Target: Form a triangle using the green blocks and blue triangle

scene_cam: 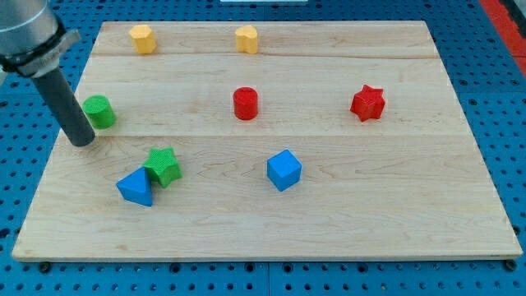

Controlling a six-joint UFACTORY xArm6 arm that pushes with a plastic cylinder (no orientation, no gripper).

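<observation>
My tip (82, 141) was seen bare, holding nothing, just left of and below the green cylinder (99, 111) — the green star (163, 166) and blue triangle (136, 187) were found touching, lower right of it.

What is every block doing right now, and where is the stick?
my tip: on the board, just left of the green cylinder, below it
green cylinder: upright, alone
green star: touching the blue triangle
blue triangle: beside the green star
blue cube: alone
red cylinder: upright
red star: alone
</observation>
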